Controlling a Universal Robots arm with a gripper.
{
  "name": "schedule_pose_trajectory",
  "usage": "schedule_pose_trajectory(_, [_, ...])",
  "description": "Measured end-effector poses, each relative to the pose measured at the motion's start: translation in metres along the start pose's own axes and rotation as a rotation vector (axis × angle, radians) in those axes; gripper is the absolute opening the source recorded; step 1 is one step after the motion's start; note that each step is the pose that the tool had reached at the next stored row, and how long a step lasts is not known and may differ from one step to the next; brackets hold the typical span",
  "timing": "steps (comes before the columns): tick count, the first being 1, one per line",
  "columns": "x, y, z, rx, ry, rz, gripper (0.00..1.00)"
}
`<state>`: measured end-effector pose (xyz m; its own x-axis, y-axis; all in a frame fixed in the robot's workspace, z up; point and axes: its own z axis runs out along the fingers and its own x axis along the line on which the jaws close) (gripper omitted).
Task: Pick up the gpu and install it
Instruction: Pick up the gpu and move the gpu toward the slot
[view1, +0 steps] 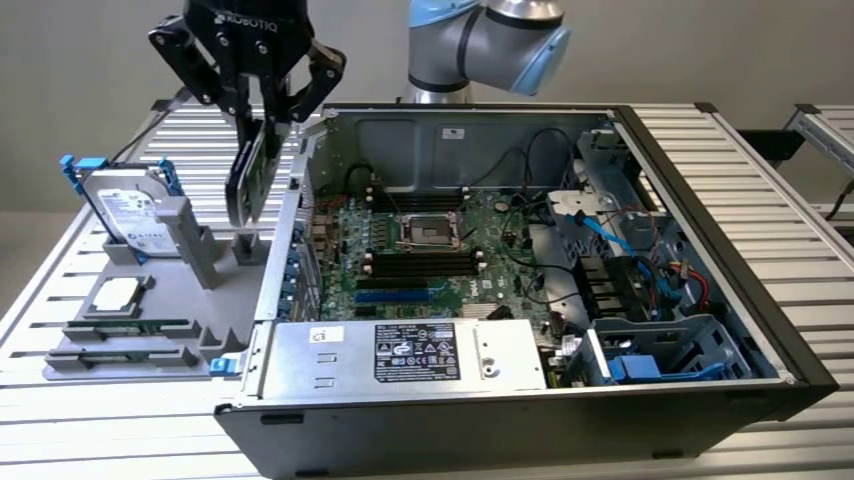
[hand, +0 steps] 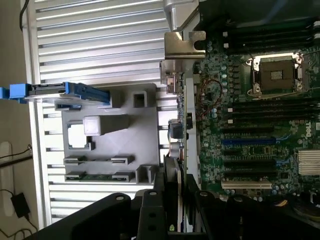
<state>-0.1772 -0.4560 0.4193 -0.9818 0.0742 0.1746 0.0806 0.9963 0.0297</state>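
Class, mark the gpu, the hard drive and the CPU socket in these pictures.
gpu (view1: 251, 185): exterior view, on the card's dark face.
hard drive (view1: 131, 216): exterior view, on its labelled silver face.
CPU socket (view1: 430, 232): exterior view, on the socket's middle.

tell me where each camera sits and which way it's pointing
Exterior view: off the arm, raised, looking down into the open computer case and the grey parts holder at the exterior view's left; shows the arm's blue-capped joint and the jaws.
Wrist view: on the wrist, looking down past the jaws along the gpu they clamp.
Both show the gpu, holder, motherboard and hard drive.
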Motion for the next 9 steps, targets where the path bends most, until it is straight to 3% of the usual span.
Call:
schedule_pose_trajectory(3, [-0.01, 0.001, -0.0064, 0.0017, 0.0206, 0.001, 0.27])
schedule_pose_trajectory(9, [-0.031, 0.0032, -0.0203, 0.0038, 0.0532, 0.002, 0.27])
